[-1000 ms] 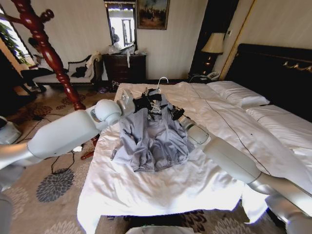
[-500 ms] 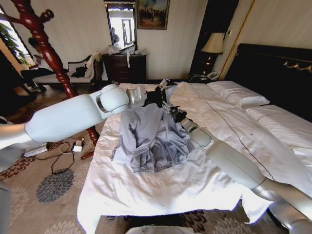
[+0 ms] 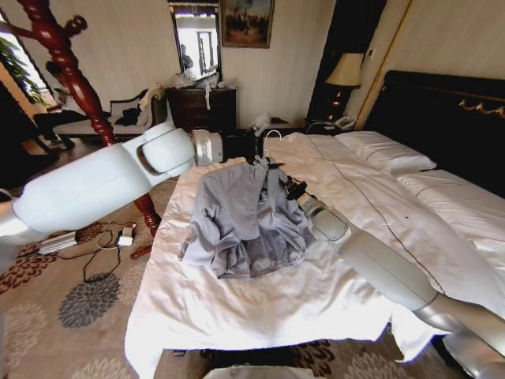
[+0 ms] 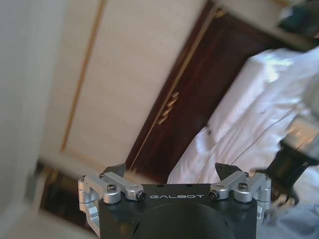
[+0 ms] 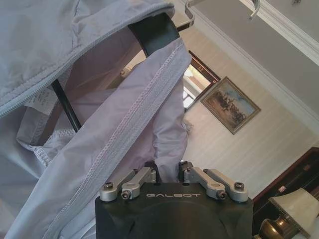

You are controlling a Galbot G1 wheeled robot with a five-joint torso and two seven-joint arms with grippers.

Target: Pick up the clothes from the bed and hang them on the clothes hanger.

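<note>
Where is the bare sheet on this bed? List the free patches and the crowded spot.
Free: the bed's wide foot end, between the jacket's hem and the near edge; also the stretch between the right arm and the pillows. Crowded: the jacket's collar, where hanger, left tool and right tool meet.

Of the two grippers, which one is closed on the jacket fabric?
The right gripper: its fingers are pinched together on the clothes, by the clothes hanger. The left gripper is spread open with nothing between its fingers.

Grey-blue clothes (image 3: 241, 217) spread on white bed (image 3: 260, 308) — collar raised on black clothes hanger (image 5: 154, 31)
</note>
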